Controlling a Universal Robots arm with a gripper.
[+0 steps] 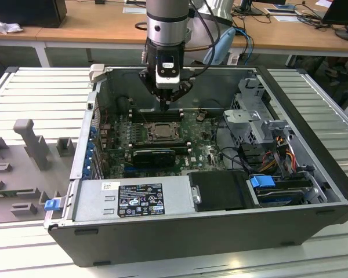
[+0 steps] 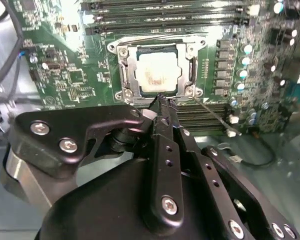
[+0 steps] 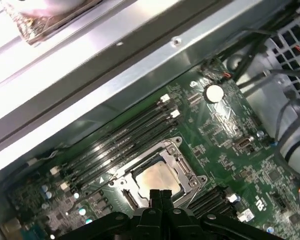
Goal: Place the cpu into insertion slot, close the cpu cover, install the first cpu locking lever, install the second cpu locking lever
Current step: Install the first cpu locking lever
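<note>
Pincer (image 1: 164, 104) hangs straight down into the open PC case (image 1: 220, 231) on the desk (image 1: 35, 92), over the far-middle of the mobo (image 2: 65, 75). Fingers pressed together, nothing btwn them: reads as a poking tool, not a grasp.

Cpu (image 2: 157, 74) is seated in the insertion slot (image 1: 146, 133), pale top facing up, square to the rim. Cpu cover (image 2: 128, 70) looks folded flat over it, chip showing thru the window. So steps 1 and 2 look done, imo.

In the second wrist view the closed tip sits just at the socket's edge, right beside the lower row of RAM slots. A thin wire arm (image 2: 212, 114) runs out from that corner across the board; prob a locking lever, not latched. Can't tell if the tip touches it.

My read: narrow shut tip makes sense here, since it fits btwn socket and neighbouring parts to push a thin lever w/o snagging.

In the exterior view the socket lies just beyond the long black card (image 1: 153, 155).
</note>
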